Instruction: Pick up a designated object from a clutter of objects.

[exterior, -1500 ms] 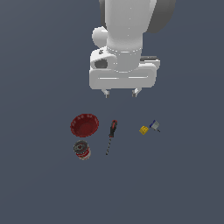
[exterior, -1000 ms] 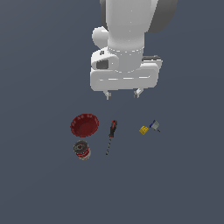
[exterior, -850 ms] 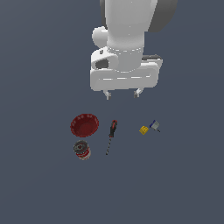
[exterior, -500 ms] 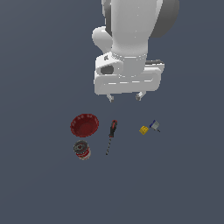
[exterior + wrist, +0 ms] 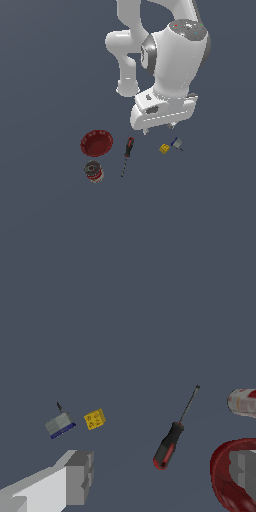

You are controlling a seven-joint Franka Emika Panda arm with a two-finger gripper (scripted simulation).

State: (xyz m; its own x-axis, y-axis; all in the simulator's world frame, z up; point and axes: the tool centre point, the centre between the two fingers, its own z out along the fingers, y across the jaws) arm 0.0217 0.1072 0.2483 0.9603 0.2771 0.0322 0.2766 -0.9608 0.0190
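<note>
Your wrist view shows the grey-blue piece (image 5: 59, 424) lying just beside the yellow block (image 5: 94, 419), fingers (image 5: 79, 477) spread apart and empty. Outside, the end effector (image 5: 160, 128) has swung from above the screwdriver (image 5: 127, 153) toward that piece (image 5: 176, 144).

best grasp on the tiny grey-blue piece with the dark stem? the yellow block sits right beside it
Probably grip the tiny grey-blue angular piece across its boxy body, coming straight down. Its short dark stem looks too thin to hold. Set the fingers on the faces not turned toward the small yellow block, which lies close beside it, apart. The gripper is open, holding nothing.
</note>
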